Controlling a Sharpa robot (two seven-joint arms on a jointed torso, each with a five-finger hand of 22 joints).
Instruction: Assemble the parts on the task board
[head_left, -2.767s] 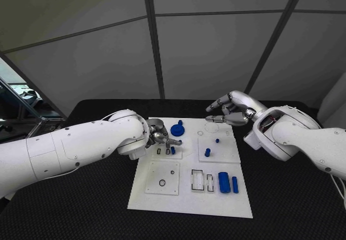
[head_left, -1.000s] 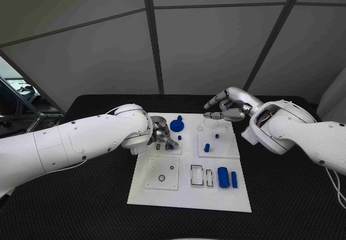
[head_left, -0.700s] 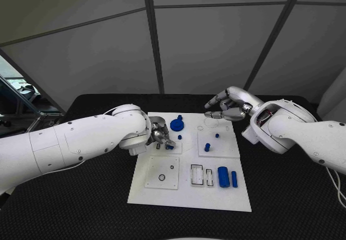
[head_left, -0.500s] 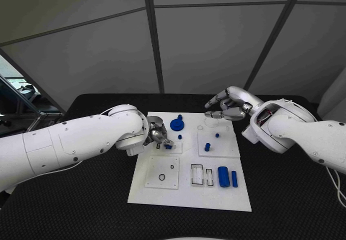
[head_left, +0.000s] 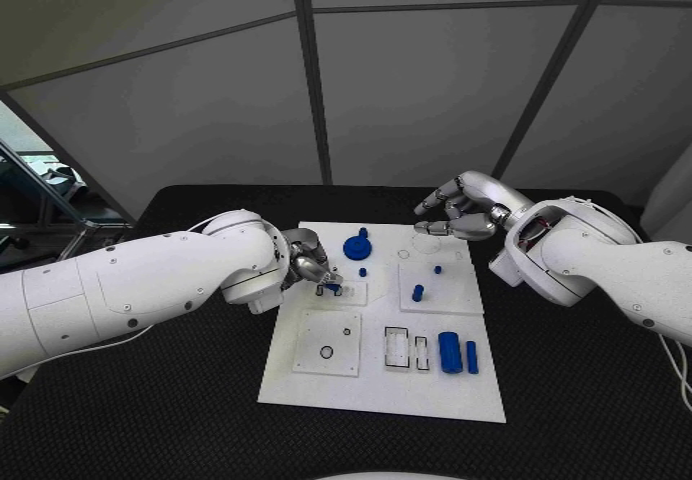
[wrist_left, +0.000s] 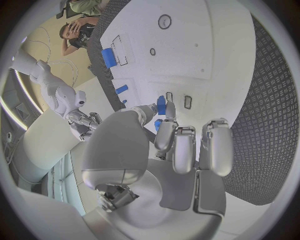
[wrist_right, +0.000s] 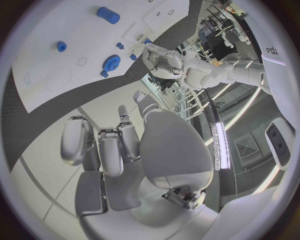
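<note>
- Left hand (head_left: 309, 268) is down over the upper-left small plate of the task board (head_left: 378, 395), and it's crept a bit nearer the small blue peg (head_left: 333, 290) than it was a few seconds back. Mostly the same spot though, just nudging.
- In the left wrist view the fingers (wrist_left: 185, 150) look curled in narrow, tips right at that small blue peg (wrist_left: 161, 105). It looks pinched between thumb and finger, standing at the slots, but whether it's fully seated is hard to tell.
- Right hand (head_left: 464, 215) hovers over the board's far right corner, fingers loosely curled and holding nothing. Barely moved since earlier.
- The blue gear (head_left: 358, 249), the upright peg (head_left: 417, 293) on the right plate and the two blue blocks (head_left: 457, 354) near the front edge haven't budged.
- So the task is probably still on one peg insertion, plenty of parts left.
</note>
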